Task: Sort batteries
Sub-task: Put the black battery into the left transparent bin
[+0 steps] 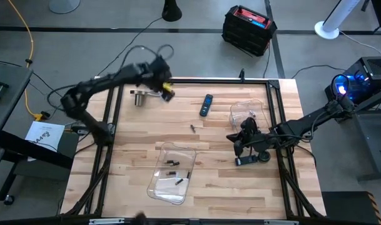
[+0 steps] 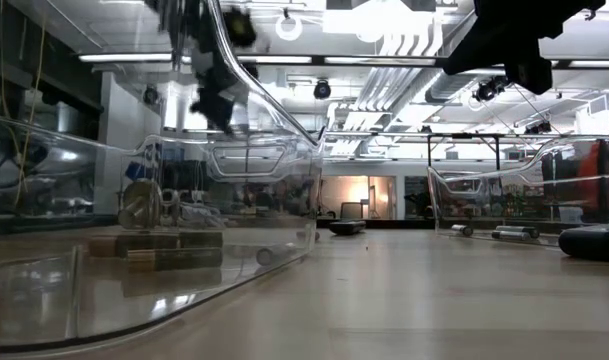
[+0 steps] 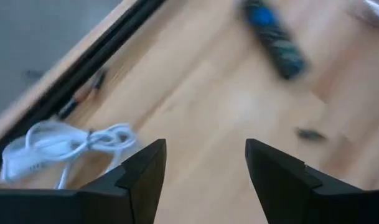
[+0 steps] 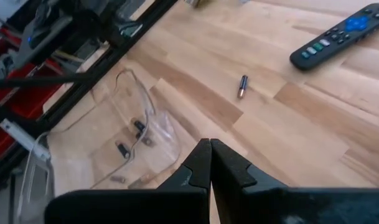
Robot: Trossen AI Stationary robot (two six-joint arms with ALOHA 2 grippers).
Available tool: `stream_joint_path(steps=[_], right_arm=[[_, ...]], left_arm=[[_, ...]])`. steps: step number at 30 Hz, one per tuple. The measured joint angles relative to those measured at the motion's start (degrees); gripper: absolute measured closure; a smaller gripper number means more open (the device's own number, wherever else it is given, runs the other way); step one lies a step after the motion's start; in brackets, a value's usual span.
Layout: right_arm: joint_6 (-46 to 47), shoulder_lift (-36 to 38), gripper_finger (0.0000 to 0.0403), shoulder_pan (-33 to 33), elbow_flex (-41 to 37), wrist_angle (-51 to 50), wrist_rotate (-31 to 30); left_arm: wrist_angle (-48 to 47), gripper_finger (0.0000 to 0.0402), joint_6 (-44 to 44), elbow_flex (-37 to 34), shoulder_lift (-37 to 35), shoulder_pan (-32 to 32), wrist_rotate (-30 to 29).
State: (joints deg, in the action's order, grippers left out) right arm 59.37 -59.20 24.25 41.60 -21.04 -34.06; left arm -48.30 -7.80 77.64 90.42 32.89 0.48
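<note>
On my screens the wooden table (image 1: 215,181) carries two clear trays. The nearer tray (image 1: 171,174) holds a few small dark batteries (image 1: 173,163); the far tray (image 1: 248,112) sits beside my right gripper (image 1: 239,147), its fingers pressed together on nothing. My left gripper (image 3: 205,168) sweeps half open and empty near the white cable (image 3: 58,144) at the table's far edge. A black remote (image 1: 206,104) lies between. One tiny dark battery with a coppery end (image 4: 243,86) rests alone on bare wood mid-table.
</note>
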Motion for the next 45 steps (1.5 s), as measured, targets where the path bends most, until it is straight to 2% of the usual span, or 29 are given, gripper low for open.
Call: stream_joint_path(steps=[4,8,12,14,18,21,24,26,27,30,34,37,43,45], right_arm=[[1.8,0.0,0.0403,-0.5,0.0,0.0,-1.5],[5.9,0.0,0.0403,-1.8,0.0,0.1,-1.5],[9.1,0.0,0.0403,-2.9,0.0,0.6,-1.5],[9.8,0.0,0.0403,-3.4,0.0,1.1,-1.5],[10.3,0.0,0.0403,-4.2,0.0,2.2,-1.5],[10.3,0.0,0.0403,-4.5,0.0,2.6,-1.6],[10.0,0.0,0.0403,-4.5,0.0,2.5,-1.6],[9.8,0.0,0.0403,-4.5,0.0,2.5,-1.6],[9.8,0.0,0.0403,-4.5,0.0,2.5,-1.6],[9.8,0.0,0.0403,-4.5,0.0,2.5,-1.7],[10.3,0.0,0.0403,-4.5,0.0,2.5,-1.8],[11.1,0.0,0.0403,-4.5,0.0,2.5,-2.0],[11.3,0.0,0.0403,-4.5,0.0,2.5,-3.6],[11.2,0.0,0.0403,-4.5,0.0,2.5,-4.4]], left_arm=[[2.1,0.0198,-0.3,1.8,9.3,9.6,4.0],[0.3,0.0204,0.9,7.4,18.9,13.5,3.9],[-5.4,0.0212,2.8,15.2,25.2,15.5,-2.7],[-8.0,0.0218,5.1,18.2,27.0,16.2,-4.1],[-14.3,0.0232,9.7,23.0,28.4,17.6,-3.8],[-16.7,0.0259,11.6,23.9,27.3,18.9,-4.5],[-16.5,0.0321,12.6,24.3,25.7,20.8,-7.7],[-15.7,0.0375,14.4,24.2,26.5,22.4,-8.7],[-15.3,0.0388,14.5,24.1,27.3,23.1,-8.8],[-15.0,0.0394,14.1,24.0,29.6,24.2,-7.9],[-13.8,0.04,10.4,23.4,32.9,24.5,-3.8],[-10.8,0.0401,8.7,23.8,32.2,24.6,-2.0],[-18.0,0.0401,23.0,23.5,31.6,22.6,-1.2],[-20.3,0.0401,27.3,23.9,30.0,22.4,-3.5]])
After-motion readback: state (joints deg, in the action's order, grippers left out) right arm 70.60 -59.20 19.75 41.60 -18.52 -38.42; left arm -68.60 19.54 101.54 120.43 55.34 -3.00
